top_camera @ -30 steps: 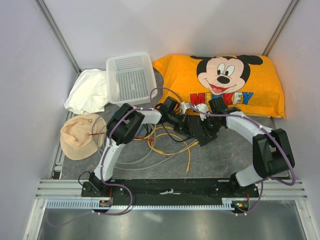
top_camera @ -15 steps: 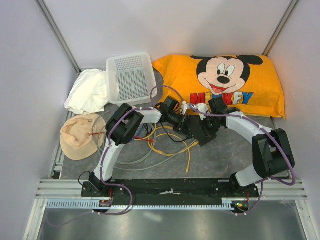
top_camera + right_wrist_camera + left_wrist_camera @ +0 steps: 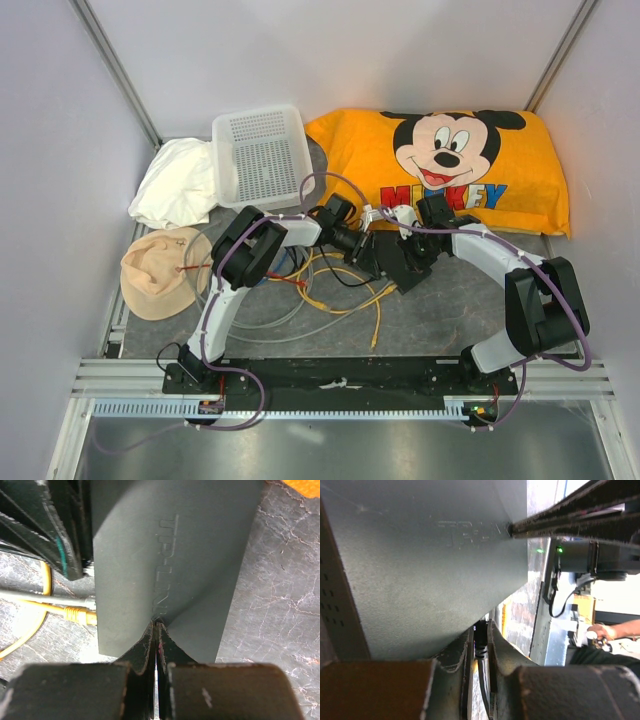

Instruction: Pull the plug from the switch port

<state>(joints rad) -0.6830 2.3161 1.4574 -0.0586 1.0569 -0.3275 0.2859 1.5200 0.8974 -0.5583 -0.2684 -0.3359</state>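
from above, both arms meet over the bench (image 3: 450, 320). left wrist: the left tool (image 3: 480, 632) pinches the plug (image 3: 481, 650), which touches the black box (image 3: 435, 565) edge just ahead; i think it is not out yet. right wrist: the right tool (image 3: 156, 627) is clenched, tips on the box.

Plug (image 3: 481, 642) mostly hidden inside the left gripper (image 3: 481, 628); switch port itself out of sight.

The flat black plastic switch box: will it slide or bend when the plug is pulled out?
The flat black plastic switch box looks like a hard moulded shell, so bending seems unlikely. It looks thin and probably light, so it may follow the pull; the shut right hand at its edge probably steadies it.
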